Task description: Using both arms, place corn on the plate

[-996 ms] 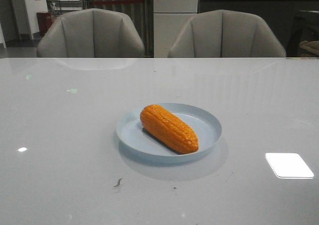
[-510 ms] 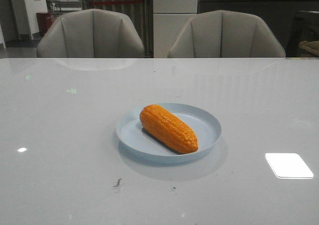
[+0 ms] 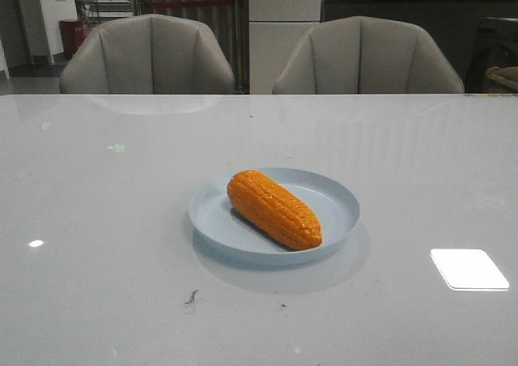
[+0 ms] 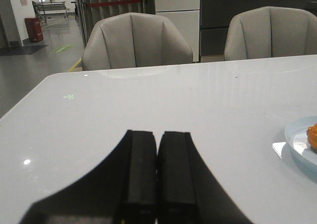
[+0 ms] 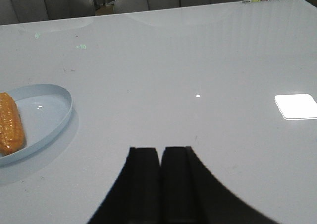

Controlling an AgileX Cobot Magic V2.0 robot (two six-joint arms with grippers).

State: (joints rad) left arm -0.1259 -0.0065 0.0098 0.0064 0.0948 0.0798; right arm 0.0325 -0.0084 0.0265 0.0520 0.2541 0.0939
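Both my grippers (image 4: 157,177) (image 5: 161,177) were closed, empty; the corn (image 3: 273,208) looked stiff, bumpy, best gripped mid-length, lying on the plate (image 3: 336,200).

The table (image 3: 97,220) lies bare on every side of the plate (image 3: 336,200), whose low rim and the corn (image 3: 273,208) lying slantwise across it are the only things rising from the surface, while two chairs (image 3: 147,54) stand behind the far edge, well apart from it.
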